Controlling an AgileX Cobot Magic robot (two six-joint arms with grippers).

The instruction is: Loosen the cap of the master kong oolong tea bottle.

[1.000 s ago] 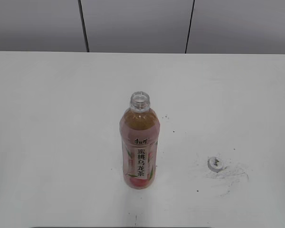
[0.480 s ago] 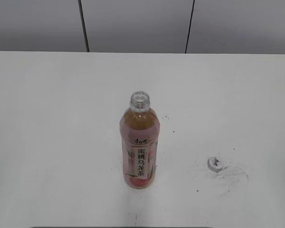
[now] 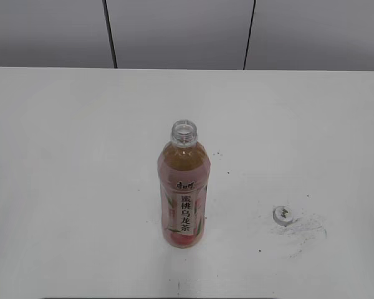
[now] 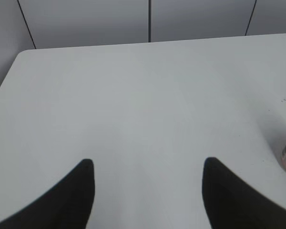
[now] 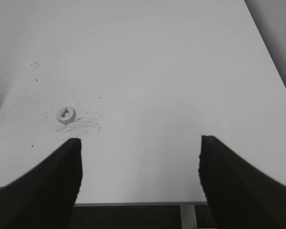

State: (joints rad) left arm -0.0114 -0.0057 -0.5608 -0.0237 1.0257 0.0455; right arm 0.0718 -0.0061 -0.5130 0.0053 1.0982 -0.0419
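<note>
The master kong oolong tea bottle (image 3: 182,193) stands upright mid-bench (image 3: 62,156) with bare neck, the cap (image 3: 283,215) lying well apart to its right, both end effectors (image 4: 148,191) (image 5: 139,171) spread, empty, withdrawn, suggesting completion.

White table (image 3: 62,156); bottle (image 3: 183,193); cap (image 3: 283,215).

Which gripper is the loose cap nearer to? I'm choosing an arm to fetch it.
The right gripper: the cap lies just ahead of its left finger. The left gripper sees bare table and the bottle's edge.
</note>
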